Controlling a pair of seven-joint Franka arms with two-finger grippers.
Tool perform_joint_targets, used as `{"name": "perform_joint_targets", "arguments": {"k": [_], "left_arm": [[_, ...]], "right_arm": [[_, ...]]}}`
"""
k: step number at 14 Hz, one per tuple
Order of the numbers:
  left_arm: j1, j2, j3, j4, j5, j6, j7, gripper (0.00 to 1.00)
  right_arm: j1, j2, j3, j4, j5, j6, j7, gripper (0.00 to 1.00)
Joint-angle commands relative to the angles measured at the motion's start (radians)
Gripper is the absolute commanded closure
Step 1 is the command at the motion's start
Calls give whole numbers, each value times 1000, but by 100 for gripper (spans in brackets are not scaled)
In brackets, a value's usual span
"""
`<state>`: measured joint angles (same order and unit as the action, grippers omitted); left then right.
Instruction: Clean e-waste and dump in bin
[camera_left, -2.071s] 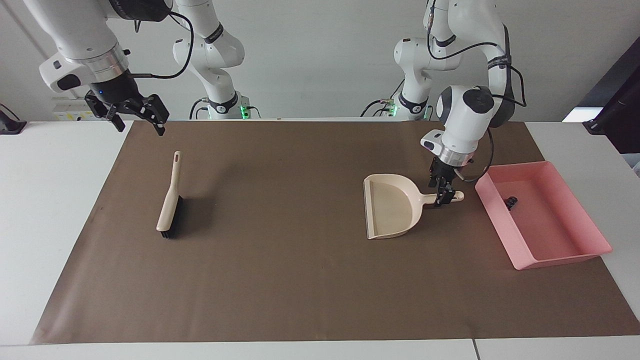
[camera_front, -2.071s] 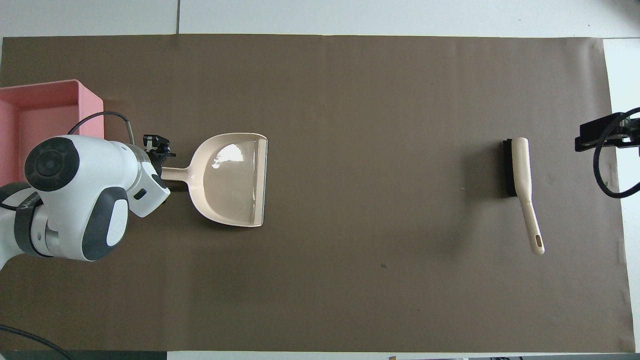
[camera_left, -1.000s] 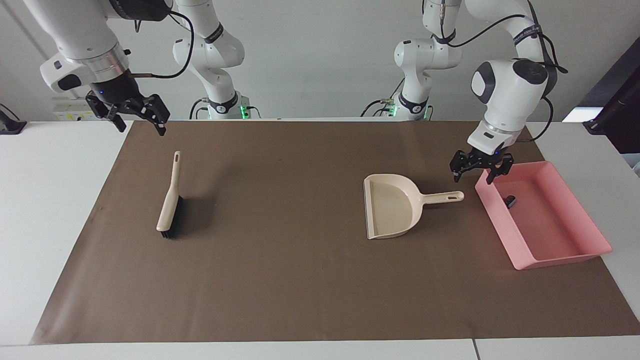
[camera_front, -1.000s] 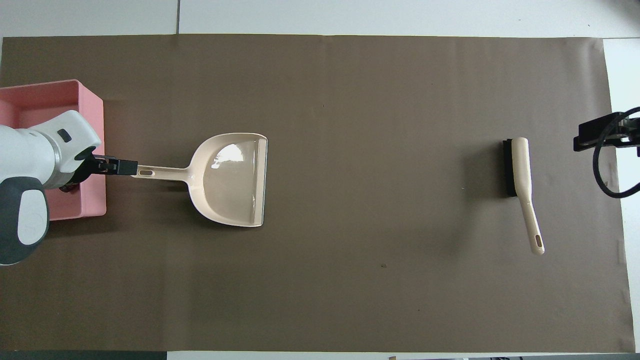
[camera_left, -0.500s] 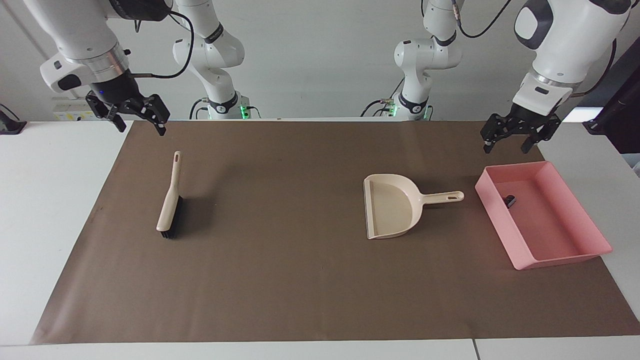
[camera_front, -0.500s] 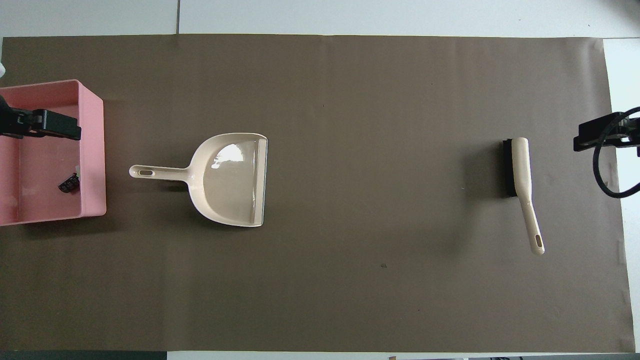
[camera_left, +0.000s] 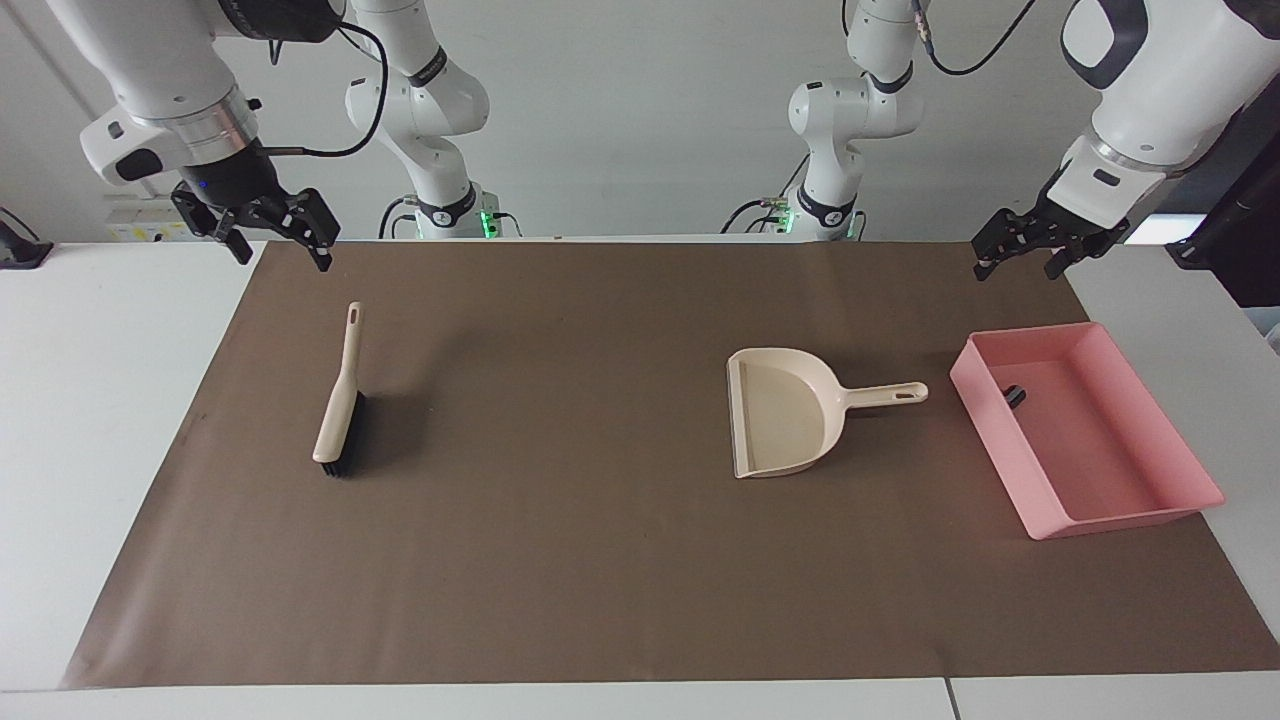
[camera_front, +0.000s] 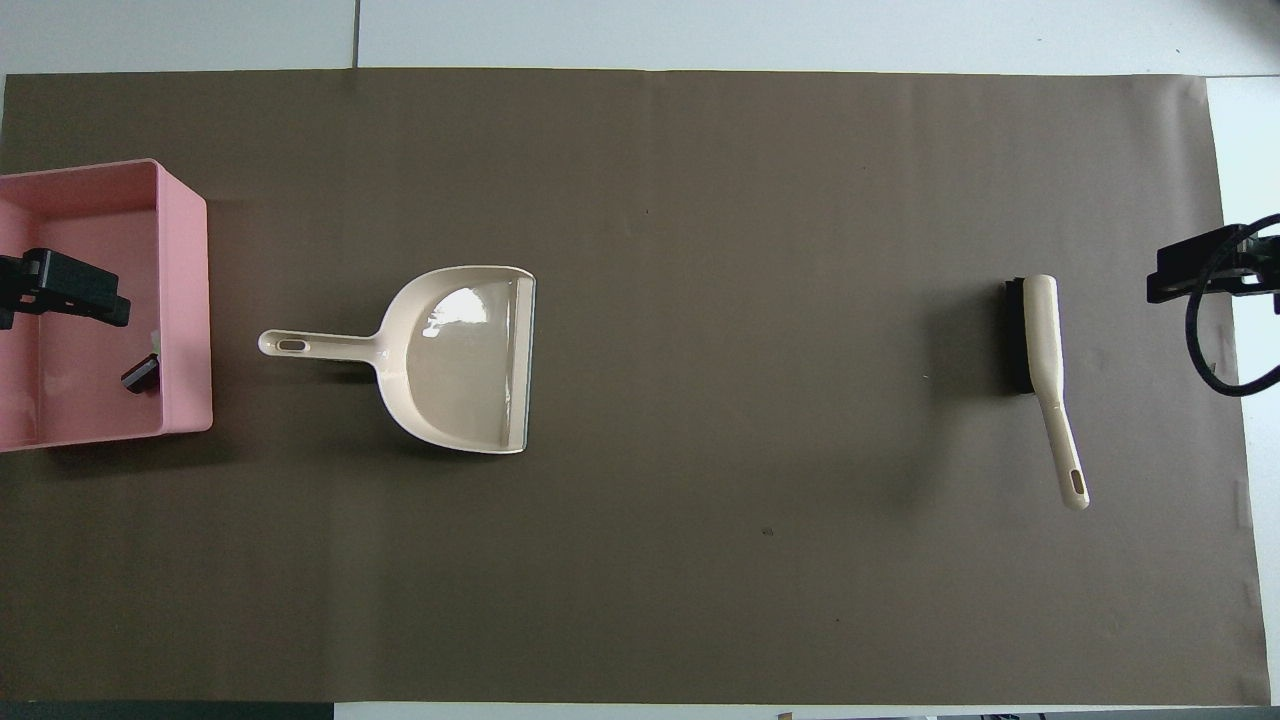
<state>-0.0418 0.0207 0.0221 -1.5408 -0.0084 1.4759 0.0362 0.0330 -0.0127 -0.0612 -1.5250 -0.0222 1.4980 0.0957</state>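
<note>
The pink bin (camera_left: 1000, 455) (camera_front: 186, 300) stands at the left arm's end of the brown mat. Inside it lies e-waste: a small black part (camera_left: 1016, 396) (camera_front: 140, 374) against the wall that faces the dustpan. A pale fleck shows beside it in the overhead view. My left gripper (camera_left: 1018, 268) hangs open and empty high in the air, about over the bin. High over the mat's edge at the other end, my right gripper (camera_left: 282, 258) waits open, holding nothing.
A beige dustpan (camera_left: 785, 410) (camera_front: 460, 360) lies flat on the mat beside the bin, its handle pointing at the bin. A beige brush with black bristles (camera_left: 340, 400) (camera_front: 1040, 340) lies toward the right arm's end. White table (camera_left: 120, 400) borders the mat.
My left gripper has let go of the dustpan's handle, risen and swung away over the bin. The dustpan stays flat on the mat. The right arm has not moved.
</note>
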Motion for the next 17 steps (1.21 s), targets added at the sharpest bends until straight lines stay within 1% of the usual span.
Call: {"name": "perform_joint_targets", "arguments": {"k": [1, 4, 17], "left_arm": [[8, -50, 2, -62, -18, 0, 19, 2], [8, -47, 2, -64, -16, 46, 22, 2], [6, -47, 2, -67, -15, 55, 22, 2]], "right_arm": [[-7, -12, 4, -14, 16, 4, 7, 1], [-7, -12, 4, -14, 16, 4, 7, 1], [-7, -12, 4, -14, 16, 4, 7, 1]]}}
